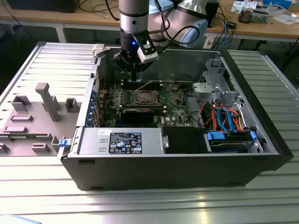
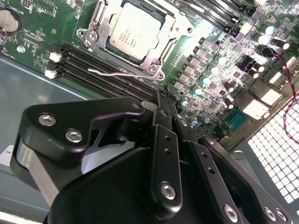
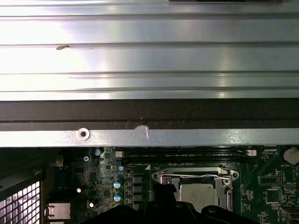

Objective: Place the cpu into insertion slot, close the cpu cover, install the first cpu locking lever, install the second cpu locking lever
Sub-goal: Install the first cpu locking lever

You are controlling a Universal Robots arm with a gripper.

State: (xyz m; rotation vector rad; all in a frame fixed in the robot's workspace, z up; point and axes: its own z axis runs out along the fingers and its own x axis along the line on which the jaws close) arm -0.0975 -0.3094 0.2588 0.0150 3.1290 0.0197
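Exterior view: the gripper (image 1: 134, 74) hangs inside the open computer case (image 1: 261, 135), just above the insertion slot (image 1: 144, 97) mid-motherboard. Second wrist view: the fingers (image 2: 163, 116) are pressed together, holding nothing; the cpu (image 2: 134, 33) sits in the slot, the cpu cover (image 2: 164, 29) down around it. First wrist view: cpu (image 3: 198, 195) seated near the case's rear wall (image 3: 149, 137).

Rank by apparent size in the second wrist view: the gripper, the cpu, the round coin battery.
1. gripper, though nearness to the camera inflates it
2. cpu
3. coin battery, partly cut off
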